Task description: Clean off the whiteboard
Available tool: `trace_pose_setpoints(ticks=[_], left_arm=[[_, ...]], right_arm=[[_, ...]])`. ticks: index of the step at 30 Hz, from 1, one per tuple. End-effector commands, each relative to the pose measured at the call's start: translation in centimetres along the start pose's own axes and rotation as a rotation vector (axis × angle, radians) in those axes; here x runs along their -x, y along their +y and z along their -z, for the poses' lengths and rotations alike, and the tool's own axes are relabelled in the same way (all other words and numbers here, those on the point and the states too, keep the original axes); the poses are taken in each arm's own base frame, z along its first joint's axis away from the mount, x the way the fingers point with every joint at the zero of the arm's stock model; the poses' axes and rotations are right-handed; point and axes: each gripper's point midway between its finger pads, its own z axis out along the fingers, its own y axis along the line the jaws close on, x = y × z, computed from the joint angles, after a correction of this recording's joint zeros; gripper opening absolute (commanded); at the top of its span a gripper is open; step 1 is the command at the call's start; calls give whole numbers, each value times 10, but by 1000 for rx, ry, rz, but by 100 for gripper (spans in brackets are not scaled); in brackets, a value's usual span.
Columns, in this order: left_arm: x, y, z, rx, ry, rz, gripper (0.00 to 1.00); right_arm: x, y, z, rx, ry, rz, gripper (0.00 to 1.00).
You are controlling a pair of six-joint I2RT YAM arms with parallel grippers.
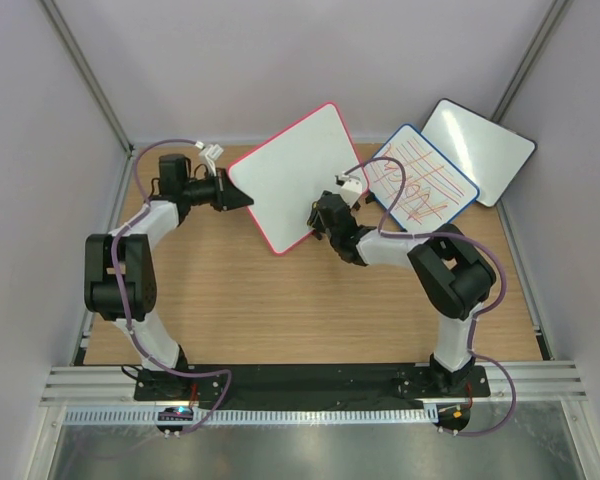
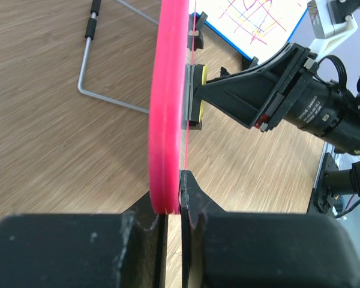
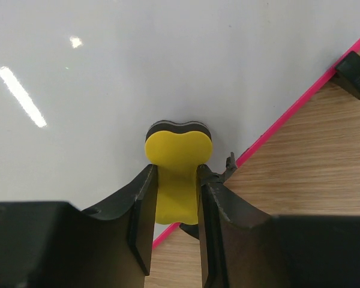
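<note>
The whiteboard has a red-pink frame and a blank white face, and stands tilted near the middle back of the table. My left gripper is shut on its left edge; the left wrist view shows the pink frame edge-on between my jaws. My right gripper is shut on a yellow eraser with a dark felt pad, pressed flat on the board's white face near its lower right pink edge. The eraser also shows in the left wrist view.
A smaller blue-framed board with red lines lies right of the whiteboard, partly over a blank black-framed board at the back right. A wire stand lies on the wood behind the whiteboard. A black foot sits at the board's corner.
</note>
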Motion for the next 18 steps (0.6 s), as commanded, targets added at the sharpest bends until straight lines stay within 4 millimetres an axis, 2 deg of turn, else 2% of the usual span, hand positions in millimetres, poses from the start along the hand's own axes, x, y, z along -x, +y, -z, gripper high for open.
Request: trace_pose_setpoints(ticks=[1, 6, 11, 13, 14, 17, 18], left_arm=[[14, 12, -2, 68, -22, -189, 0], [14, 12, -3, 65, -22, -188, 0], [13, 10, -5, 57, -17, -187, 0], [12, 11, -6, 58, -15, -186, 0], [12, 10, -6, 55, -14, -187, 0], [12, 10, -7, 50, -13, -186, 0], [12, 9, -7, 49, -14, -187, 0]], right_arm=[[-31, 58, 7, 148, 71, 4, 1], [-52, 69, 7, 178, 122, -21, 1], [-52, 82, 13, 219, 118, -22, 1], [-44, 85, 15, 227, 89, -10, 1], [-29, 84, 15, 212, 49, -11, 1], [-4, 77, 14, 193, -4, -9, 1], [12, 69, 11, 176, -31, -25, 1]])
